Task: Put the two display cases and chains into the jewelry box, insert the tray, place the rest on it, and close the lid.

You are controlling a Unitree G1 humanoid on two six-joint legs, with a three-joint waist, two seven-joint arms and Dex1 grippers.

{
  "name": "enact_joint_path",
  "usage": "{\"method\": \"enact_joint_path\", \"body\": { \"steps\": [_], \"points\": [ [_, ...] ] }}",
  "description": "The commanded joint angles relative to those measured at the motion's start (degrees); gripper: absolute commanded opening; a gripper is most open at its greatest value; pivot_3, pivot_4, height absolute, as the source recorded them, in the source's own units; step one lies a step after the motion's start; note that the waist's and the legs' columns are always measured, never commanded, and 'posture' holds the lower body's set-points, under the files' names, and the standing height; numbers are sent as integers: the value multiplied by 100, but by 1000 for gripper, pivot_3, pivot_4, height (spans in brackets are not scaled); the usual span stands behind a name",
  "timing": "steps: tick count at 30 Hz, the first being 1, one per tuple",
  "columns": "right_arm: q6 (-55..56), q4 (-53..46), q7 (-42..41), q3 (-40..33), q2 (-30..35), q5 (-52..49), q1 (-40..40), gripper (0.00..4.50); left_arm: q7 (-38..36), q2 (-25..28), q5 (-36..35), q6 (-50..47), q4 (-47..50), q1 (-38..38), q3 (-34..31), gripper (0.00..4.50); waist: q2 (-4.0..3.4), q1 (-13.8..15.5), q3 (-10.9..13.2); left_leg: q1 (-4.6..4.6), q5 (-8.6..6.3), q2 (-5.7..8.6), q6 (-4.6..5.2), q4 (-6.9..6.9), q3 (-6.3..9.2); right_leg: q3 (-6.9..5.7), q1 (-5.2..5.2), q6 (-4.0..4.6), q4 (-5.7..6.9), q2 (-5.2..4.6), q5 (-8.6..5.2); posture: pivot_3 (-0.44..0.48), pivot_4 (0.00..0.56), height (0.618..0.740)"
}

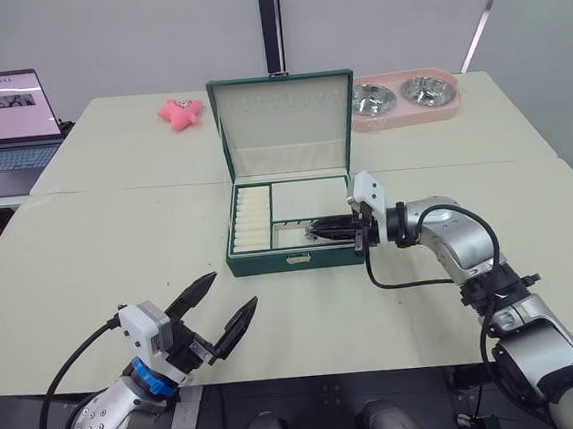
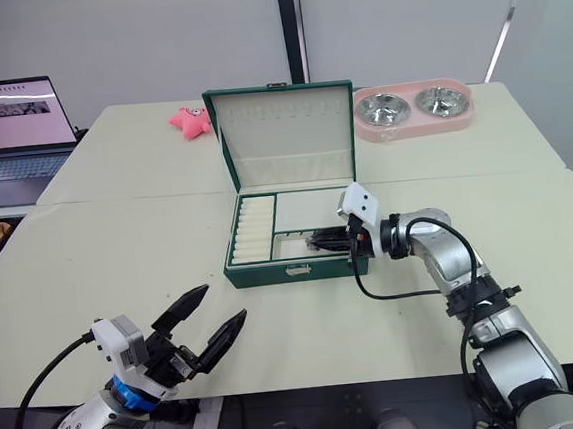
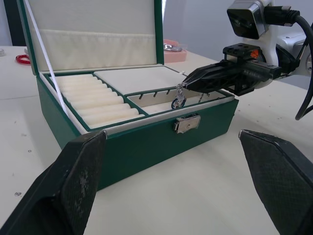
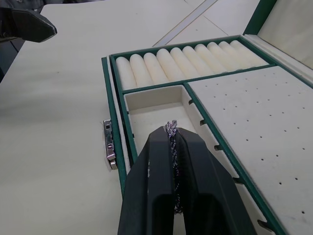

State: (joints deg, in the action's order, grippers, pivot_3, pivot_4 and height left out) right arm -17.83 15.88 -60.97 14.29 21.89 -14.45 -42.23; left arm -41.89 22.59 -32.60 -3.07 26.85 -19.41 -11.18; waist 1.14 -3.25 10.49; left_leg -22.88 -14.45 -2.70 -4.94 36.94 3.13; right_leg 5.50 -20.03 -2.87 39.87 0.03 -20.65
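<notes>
Jewelry box (image 1: 295, 259): table centre, lid (image 1: 284, 124) raised at 12 o'clock, tray (image 4: 205, 93) already seated, long axis 9-to-3. Right gripper (image 1: 330, 231): enters from 3 o'clock, jaws pinched on the chain (image 3: 179, 97), which hangs vertically over the tray's front compartment, presumably for release. Left gripper (image 1: 220, 314): 7 o'clock, jaws wide, empty.

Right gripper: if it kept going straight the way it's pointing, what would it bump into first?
Probably the ring rolls in the tray; the right gripper, shut on a chain, points across the front compartment toward them. Depth is unclear.
</notes>
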Motion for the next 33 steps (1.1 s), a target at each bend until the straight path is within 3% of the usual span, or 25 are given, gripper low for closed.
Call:
{"method": "enact_joint_path", "body": {
  "steps": [1,8,12,20,28,33],
  "points": [
    [3,-107,-2,-214,-52,-88,-190,1310,-12,-1,-13,110,193,51,19,4500,0,0,0,0,0,0,0,0,0,1,0,0,0,0,0,0,150,740],
    [-175,-215,-34,-412,-79,-250,-220,3087,-33,12,-10,100,138,141,32,4500,0,-2,0,0,0,0,0,0,0,0,-1,0,1,0,0,0,150,740],
    [-189,-228,-2,-532,-25,-285,-191,4402,-53,41,-23,69,95,200,24,4500,0,-1,0,-1,0,0,0,0,0,0,-1,0,1,0,0,0,150,740],
    [-426,-616,-4,-1031,338,-586,163,4458,-136,165,-129,4,-46,248,-168,4500,0,2,0,-2,0,0,0,0,1,-1,-1,0,1,0,0,0,150,740],
    [-456,-937,-19,-2027,1422,-836,1358,4458,-369,803,-473,-188,-825,438,-1152,4500,0,31,1,-4,0,1,0,0,1,-1,0,0,-2,0,0,0,150,740],
    [-218,-713,69,-2791,2050,-810,2271,4458,-612,1320,-501,-217,-1939,733,-1841,4500,0,24,4,-3,0,1,0,0,1,-1,-1,0,-1,3,0,0,150,740]
  ]
}}
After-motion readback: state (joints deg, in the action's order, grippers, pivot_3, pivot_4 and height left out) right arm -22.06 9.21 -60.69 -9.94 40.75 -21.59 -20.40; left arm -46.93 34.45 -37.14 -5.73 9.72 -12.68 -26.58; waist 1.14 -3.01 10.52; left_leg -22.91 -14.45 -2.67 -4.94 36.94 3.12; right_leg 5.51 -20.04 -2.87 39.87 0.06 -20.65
